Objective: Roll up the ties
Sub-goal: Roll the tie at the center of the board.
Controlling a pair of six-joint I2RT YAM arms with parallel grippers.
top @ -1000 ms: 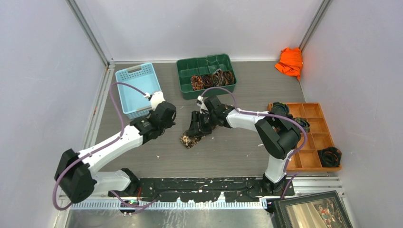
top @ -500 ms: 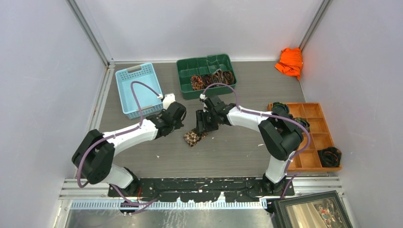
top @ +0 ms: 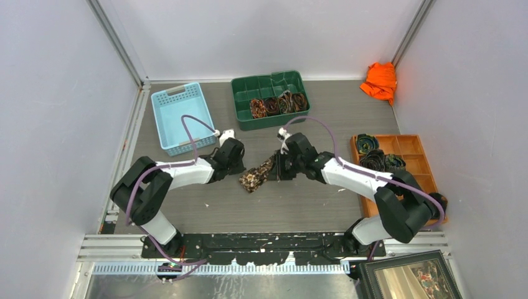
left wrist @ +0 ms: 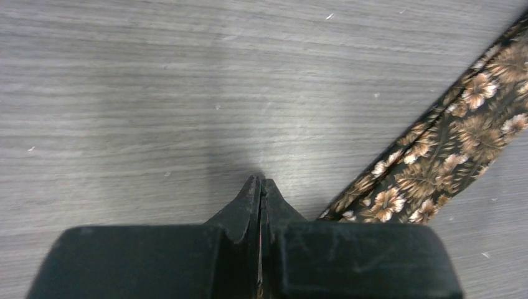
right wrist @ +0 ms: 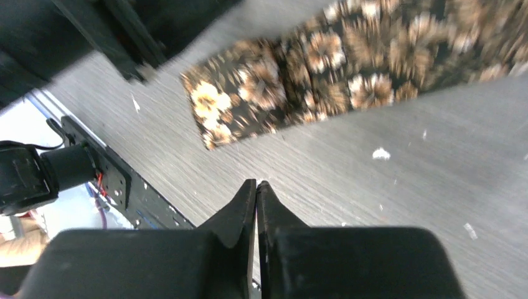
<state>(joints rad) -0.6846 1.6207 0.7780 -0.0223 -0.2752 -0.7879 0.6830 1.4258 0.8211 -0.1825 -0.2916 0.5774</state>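
One tie (top: 256,176), black with brown and tan leaves, lies flat and slanted on the grey table between my two grippers. Its blunt end (right wrist: 215,121) points toward the arm bases. My left gripper (top: 236,166) is shut just left of it; in the left wrist view the closed jaw tips (left wrist: 260,181) rest near the table, with the tie (left wrist: 448,149) passing to their right. My right gripper (top: 279,168) is shut beside the tie's middle and nothing is between its jaws (right wrist: 256,183). Several rolled ties (top: 278,103) sit in the green bin.
A blue basket (top: 180,118) stands at the back left and a green bin (top: 246,87) behind the grippers. A wooden compartment tray (top: 414,180) on the right holds dark coils (top: 373,159). An orange cloth (top: 380,81) lies in the far right corner. A picture frame (top: 408,274) sits at the near right.
The right gripper went from open over the tie to shut and drew back to the right. The left arm moved right, closer to the tie. The tie now lies stretched out.
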